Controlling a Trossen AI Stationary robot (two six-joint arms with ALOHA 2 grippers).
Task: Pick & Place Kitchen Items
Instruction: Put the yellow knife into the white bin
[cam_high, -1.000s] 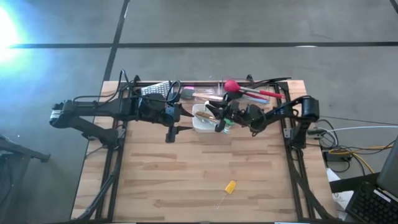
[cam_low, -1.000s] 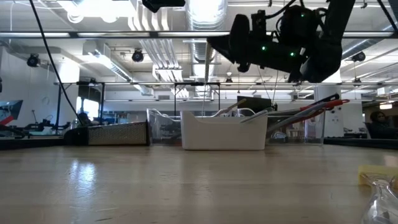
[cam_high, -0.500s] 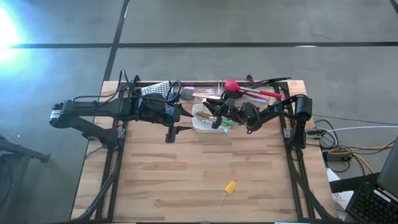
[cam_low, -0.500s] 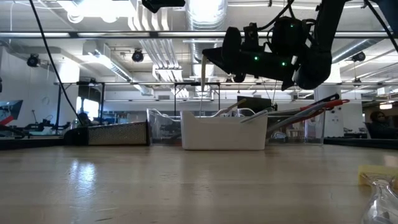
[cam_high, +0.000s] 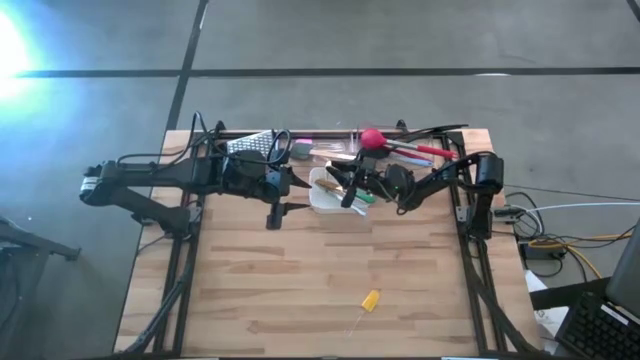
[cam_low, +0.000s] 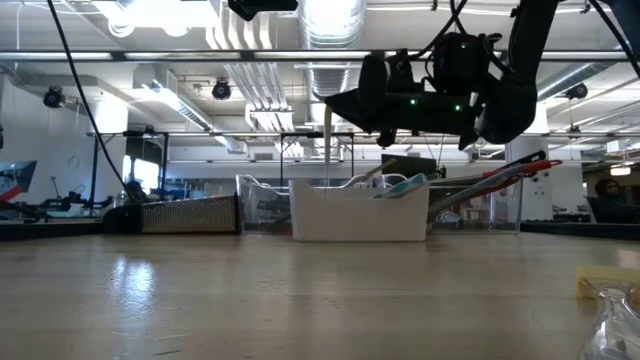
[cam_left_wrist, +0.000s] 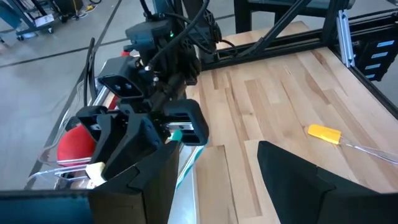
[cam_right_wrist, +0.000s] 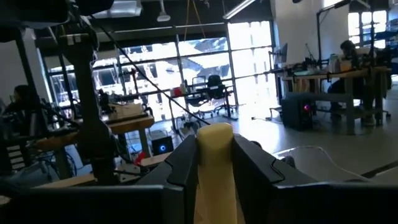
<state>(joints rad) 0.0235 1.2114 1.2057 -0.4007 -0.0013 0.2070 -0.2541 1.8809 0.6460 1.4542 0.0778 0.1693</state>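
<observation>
Right gripper (cam_low: 335, 103), jaws clamped on a pale wooden stick (cam_right_wrist: 214, 163), hovers over the white tray (cam_low: 358, 212), probably to drop it; left gripper (cam_high: 274, 216) waits, jaws apart.

R hand (cam_low: 335, 105) w/ pale stick (cam_low: 327, 135) above white tray (cam_low: 360, 215)

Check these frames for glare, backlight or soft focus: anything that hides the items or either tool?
High view: a white flare burns out the upper left corner, clear of the table. Low view: ceiling lights backlight the right tool into a silhouette; the yellow piece at the edge is blurred. Right wrist view: bright windows behind, and the pale stick between the fingers is soft.
</observation>
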